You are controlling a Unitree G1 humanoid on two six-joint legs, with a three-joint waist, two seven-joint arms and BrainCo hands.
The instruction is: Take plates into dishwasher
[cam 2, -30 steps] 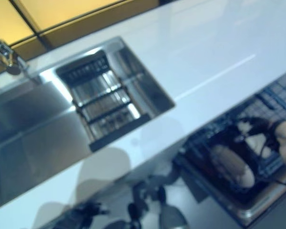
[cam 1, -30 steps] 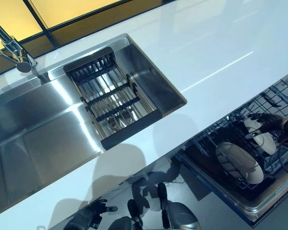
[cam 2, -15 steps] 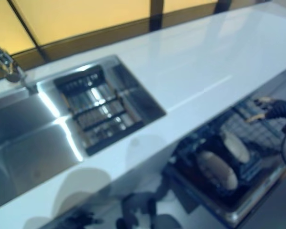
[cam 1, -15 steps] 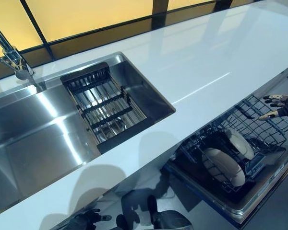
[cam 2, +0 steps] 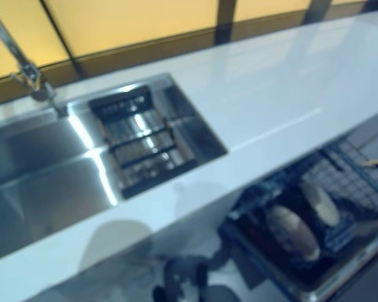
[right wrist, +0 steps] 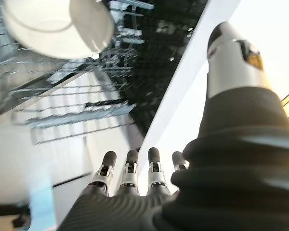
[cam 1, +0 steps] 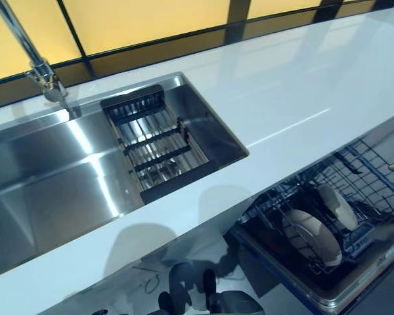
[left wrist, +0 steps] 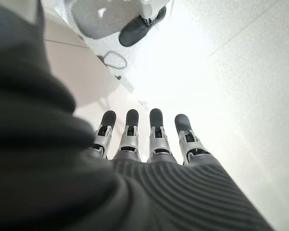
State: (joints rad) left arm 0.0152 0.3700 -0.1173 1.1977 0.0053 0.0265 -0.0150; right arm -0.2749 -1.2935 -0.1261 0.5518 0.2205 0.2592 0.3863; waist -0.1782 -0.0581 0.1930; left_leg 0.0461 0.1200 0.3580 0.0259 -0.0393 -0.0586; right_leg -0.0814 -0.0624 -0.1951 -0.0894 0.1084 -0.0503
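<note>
Nearest, the left hand [left wrist: 149, 144] hangs over bare floor, fingers straight and holding nothing. Two plates [cam 1: 312, 236] [cam 1: 336, 205] stand on edge in the dishwasher rack [cam 1: 371, 177], well apart from that hand. The right hand [right wrist: 130, 175], fingers straight and empty, hangs just beside the rack. Beyond it lie the white counter [cam 1: 295, 85], then the sink [cam 1: 46, 177] with one dark drainer basket [cam 1: 157, 144] and one tap [cam 1: 43, 72].
</note>
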